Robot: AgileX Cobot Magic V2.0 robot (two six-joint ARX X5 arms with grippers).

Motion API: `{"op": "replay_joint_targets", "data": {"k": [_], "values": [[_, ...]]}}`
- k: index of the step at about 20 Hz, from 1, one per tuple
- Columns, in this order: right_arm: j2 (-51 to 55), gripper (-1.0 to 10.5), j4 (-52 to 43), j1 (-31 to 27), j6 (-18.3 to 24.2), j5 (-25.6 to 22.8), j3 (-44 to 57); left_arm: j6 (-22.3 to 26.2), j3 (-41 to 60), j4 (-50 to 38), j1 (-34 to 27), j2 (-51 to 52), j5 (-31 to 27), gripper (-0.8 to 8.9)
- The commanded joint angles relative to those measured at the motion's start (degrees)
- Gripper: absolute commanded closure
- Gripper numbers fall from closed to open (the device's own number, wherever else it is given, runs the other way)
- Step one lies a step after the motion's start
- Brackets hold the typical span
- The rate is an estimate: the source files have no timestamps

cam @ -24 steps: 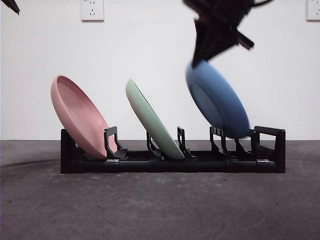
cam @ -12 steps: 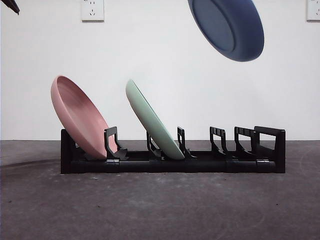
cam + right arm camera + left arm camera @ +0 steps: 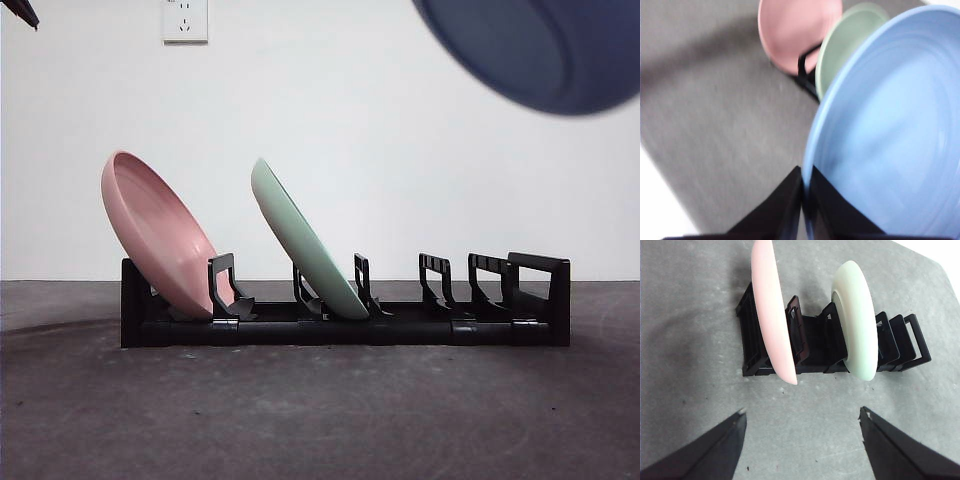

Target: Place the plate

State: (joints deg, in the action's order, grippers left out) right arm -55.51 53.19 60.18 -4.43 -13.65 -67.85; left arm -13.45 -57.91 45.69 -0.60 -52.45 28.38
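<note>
We count three plates: one pink plate (image 3: 160, 232), one green plate (image 3: 303, 240), one blue plate (image 3: 545, 50). One black rack (image 3: 345, 322) stands on the grey tabletop (image 3: 320, 420). We read no brand, label or writing on any of them. One wall socket (image 3: 185, 19) shows whole on the white wall, with no legible marking.

The pink plate leans in the slot at one end of the rack; the green plate leans in a slot near the middle, apart from the pink. The slots at the other end hold nothing.

The blue plate is in the air, high above the empty end of the rack, touching neither rack nor tabletop; the front view cuts it off at the top edge.

Right pincer (image 3: 804, 185): jaws nearly together, clamped on the blue plate's rim, one jaw on each face.

Left pincer (image 3: 802, 415): jaws wide apart, holding nothing, above the tabletop near the rack.
</note>
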Motion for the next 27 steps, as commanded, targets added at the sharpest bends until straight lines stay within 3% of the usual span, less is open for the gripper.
{"op": "replay_joint_targets", "data": {"k": [1, 4, 8, 14, 20, 27], "values": [[-0.76, 9.3, -1.4, 7.41, -3.61, -4.59, 5.62, 1.01, -1.4, -0.26, 0.04, -0.33, 0.13, 4.52], [-3.91, 9.3, -7.56, 15.21, -6.08, -4.85, 13.57, 1.01, -1.4, -0.24, 0.04, -0.33, 0.13, 4.52], [-13.09, 9.3, -13.11, 19.58, -5.2, -5.55, 15.39, 1.01, -1.4, 0.83, 0.04, -0.33, 0.13, 4.52], [-27.78, 9.3, -19.1, 19.06, 1.73, -6.47, 15.39, 1.46, -1.4, 1.46, 0.04, -0.33, 0.13, 4.52], [-35.95, 9.3, -26.6, 17.7, 9.53, -10.6, 15.37, 2.29, -1.4, 1.46, 0.04, -0.33, 0.13, 4.52], [-39.65, 9.3, -28.83, 14.93, 15.85, -8.39, 15.37, 2.67, -1.4, 1.44, 0.04, -0.33, 0.13, 4.52]]}}
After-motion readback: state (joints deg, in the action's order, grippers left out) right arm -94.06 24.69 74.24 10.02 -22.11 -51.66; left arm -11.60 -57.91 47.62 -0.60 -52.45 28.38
